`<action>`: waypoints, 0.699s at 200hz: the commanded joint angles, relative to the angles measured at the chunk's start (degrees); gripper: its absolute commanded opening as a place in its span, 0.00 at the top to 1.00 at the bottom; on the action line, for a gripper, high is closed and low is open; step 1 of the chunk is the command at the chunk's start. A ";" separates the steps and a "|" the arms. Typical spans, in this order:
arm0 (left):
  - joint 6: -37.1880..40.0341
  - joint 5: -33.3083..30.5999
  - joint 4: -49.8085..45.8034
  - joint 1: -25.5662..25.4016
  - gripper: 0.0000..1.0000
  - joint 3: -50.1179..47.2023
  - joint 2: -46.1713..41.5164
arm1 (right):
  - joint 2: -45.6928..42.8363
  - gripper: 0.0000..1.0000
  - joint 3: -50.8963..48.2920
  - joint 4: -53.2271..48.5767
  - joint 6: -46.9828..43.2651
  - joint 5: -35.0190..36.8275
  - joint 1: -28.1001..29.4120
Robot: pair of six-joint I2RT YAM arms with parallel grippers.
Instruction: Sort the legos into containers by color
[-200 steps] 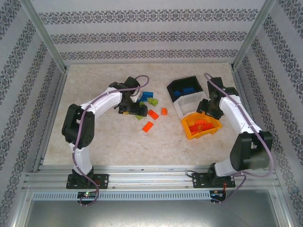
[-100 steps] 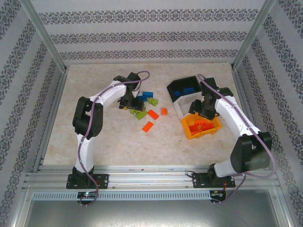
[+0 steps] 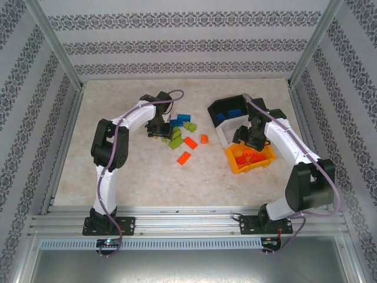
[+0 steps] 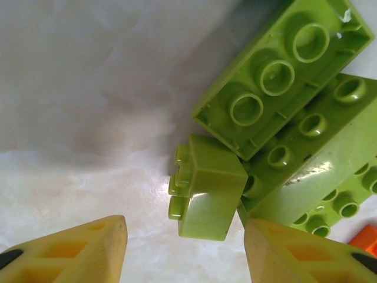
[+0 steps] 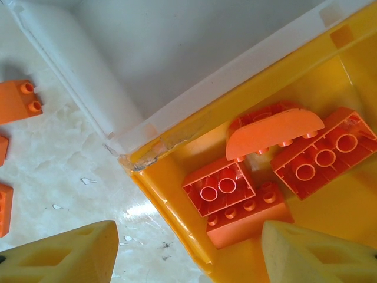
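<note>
Orange bricks [image 5: 306, 159] lie in the orange-yellow bin [image 5: 171, 218]; blue bricks [image 3: 234, 112] in the black bin [image 3: 213, 108]; mixed bricks [image 3: 189, 142] loose leftward.

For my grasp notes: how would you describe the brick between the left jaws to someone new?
Look at the loose bricks left of the bins. Between the left jaws lies a small lime brick on its side, studs sideways; the two lime bricks beside it are much longer.

Loose legos [image 3: 182, 134] clustered near table [image 3: 118, 171] centre; small lego [image 4: 206, 186] touching the 7 o'clock corner of two larger legos [image 4: 277, 76]. At the cluster's 3 o'clock, three bins in a row: far bin [image 3: 213, 108], seemingly touching middle bin [image 3: 225, 137]; near bin [image 3: 238, 166] at 6 o'clock, stored legos [image 5: 227, 188] inside.
</note>
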 commanded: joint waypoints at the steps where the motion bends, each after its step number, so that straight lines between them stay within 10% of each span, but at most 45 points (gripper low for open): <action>1: 0.88 0.26 -0.46 0.69 0.46 -0.89 1.54 | 0.46 0.34 1.66 -0.84 0.64 -0.58 0.72; 140: 0.69 2.81 2.13 3.75 0.80 -7.74 -4.00 | 2.61 0.33 3.00 0.41 2.84 -0.16 5.33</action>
